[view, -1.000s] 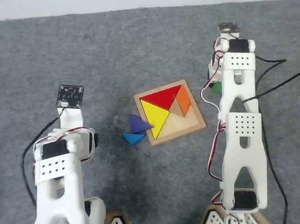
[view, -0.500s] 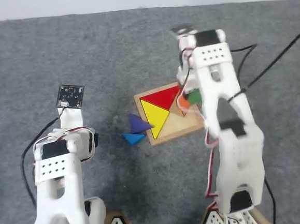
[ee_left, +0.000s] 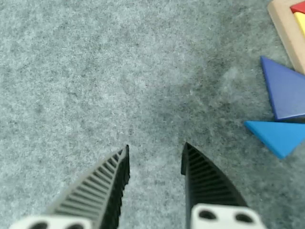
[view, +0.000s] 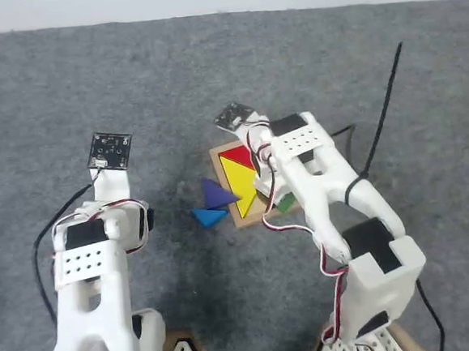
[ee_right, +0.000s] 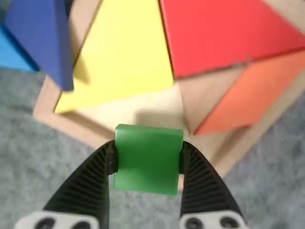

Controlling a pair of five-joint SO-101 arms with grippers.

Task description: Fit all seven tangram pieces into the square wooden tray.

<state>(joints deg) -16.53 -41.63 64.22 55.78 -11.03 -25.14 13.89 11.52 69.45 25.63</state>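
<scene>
The square wooden tray [ee_right: 249, 141] holds a yellow triangle [ee_right: 125, 67], a red triangle [ee_right: 224, 33] and an orange piece [ee_right: 243, 95]. My right gripper [ee_right: 147, 153] is shut on a green square piece [ee_right: 148, 160], just above the tray's near edge beside the bare wood. In the high view the right arm covers much of the tray [view: 226, 156], and the green piece [view: 286, 203] peeks out at its front edge. A dark blue triangle [view: 217, 193] leans on the tray's left rim, with a light blue triangle [view: 208, 216] on the carpet beside it. My left gripper [ee_left: 155, 148] stands open over bare carpet.
Grey carpet [view: 129, 78] covers the whole table. In the left wrist view the dark blue triangle [ee_left: 286, 90], the light blue triangle [ee_left: 281, 136] and a corner of the tray [ee_left: 281, 14] lie off to one side of the open fingers.
The right arm has swung from the tray's far right side across to its front edge, carrying the green piece. The left arm has kept still.
</scene>
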